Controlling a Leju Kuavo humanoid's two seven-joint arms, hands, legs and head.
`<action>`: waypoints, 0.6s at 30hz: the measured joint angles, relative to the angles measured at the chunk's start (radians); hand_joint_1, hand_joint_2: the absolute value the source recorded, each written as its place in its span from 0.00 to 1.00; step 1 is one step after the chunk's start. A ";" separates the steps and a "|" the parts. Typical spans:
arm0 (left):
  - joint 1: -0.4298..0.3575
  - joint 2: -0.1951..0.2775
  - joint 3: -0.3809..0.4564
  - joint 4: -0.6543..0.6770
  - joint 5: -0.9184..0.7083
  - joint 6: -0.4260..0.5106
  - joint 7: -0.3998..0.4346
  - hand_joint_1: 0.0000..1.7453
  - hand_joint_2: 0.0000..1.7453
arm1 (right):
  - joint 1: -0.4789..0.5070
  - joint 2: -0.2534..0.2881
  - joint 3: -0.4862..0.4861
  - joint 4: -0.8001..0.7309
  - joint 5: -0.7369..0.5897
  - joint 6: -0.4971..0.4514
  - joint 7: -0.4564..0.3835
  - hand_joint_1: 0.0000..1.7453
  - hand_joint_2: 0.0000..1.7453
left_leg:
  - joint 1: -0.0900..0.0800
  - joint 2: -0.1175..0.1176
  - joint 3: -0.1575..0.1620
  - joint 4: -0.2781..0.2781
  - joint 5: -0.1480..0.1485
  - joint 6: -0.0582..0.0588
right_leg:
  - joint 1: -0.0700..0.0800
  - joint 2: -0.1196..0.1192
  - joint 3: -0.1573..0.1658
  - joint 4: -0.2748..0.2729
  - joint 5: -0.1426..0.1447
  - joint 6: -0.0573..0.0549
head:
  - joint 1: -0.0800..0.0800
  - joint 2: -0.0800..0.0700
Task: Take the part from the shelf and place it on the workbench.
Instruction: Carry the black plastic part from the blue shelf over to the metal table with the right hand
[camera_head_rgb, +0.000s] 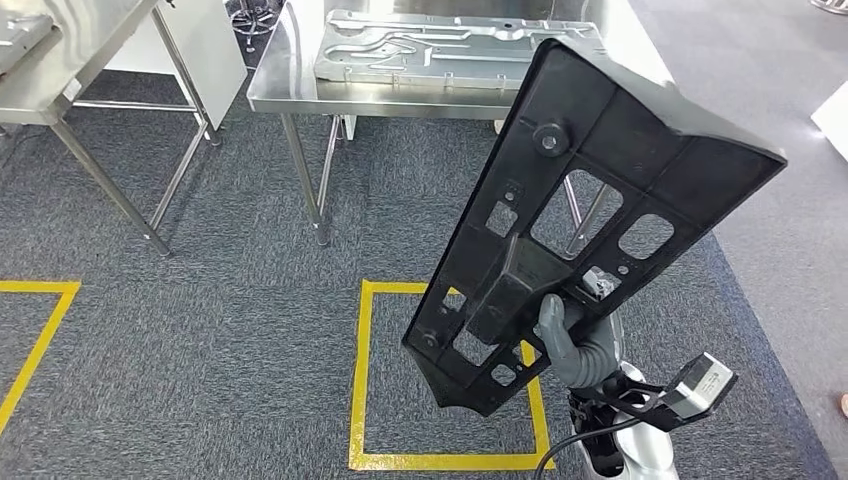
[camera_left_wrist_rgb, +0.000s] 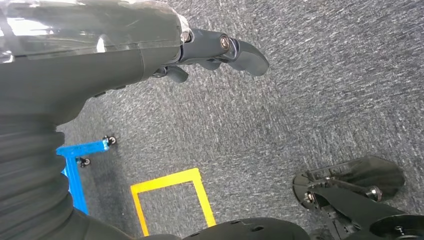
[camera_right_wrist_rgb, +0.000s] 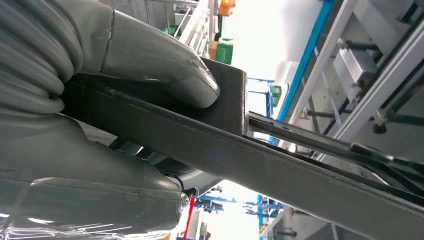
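The right robot hand (camera_head_rgb: 572, 345) grips the black part (camera_head_rgb: 590, 200) — carrying step; left robot hand (camera_left_wrist_rgb: 220, 50) looks empty, fingers extended. Next, reach the bench (camera_head_rgb: 290, 85).

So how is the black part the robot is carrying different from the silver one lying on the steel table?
The black part is matte and dark; the silver part is shiny bare metal. The black part is held up off the floor, tilted, by the right hand, while the silver part lies flat on the table. The black part has several cut-out windows you can see through; the silver part looks pressed with raised ribs. Both are flat, panel-like pieces.
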 joint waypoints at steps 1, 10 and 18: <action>0.000 0.000 0.000 0.000 0.001 0.000 0.000 0.00 1.00 | 0.000 0.000 0.000 0.001 0.000 0.000 0.000 1.00 1.00 | -0.001 0.000 0.000 0.000 -0.001 0.002 | -0.001 0.000 -0.040 0.069 -0.024 0.002 | 0.000 0.000; -0.001 -0.005 0.000 0.001 0.003 0.000 -0.001 0.00 1.00 | -0.001 0.000 0.000 0.000 0.002 0.001 -0.002 1.00 1.00 | -0.012 0.000 0.025 -0.003 -0.021 -0.010 | 0.019 -0.005 0.024 -0.148 0.121 -0.040 | 0.000 0.000; -0.003 -0.001 0.000 0.002 0.004 0.001 -0.001 0.00 1.00 | 0.001 0.002 0.000 0.000 0.007 0.001 -0.002 1.00 1.00 | -0.007 0.000 -0.112 0.278 -0.139 -0.049 | 0.004 -0.006 0.054 -0.173 0.121 -0.055 | 0.000 0.000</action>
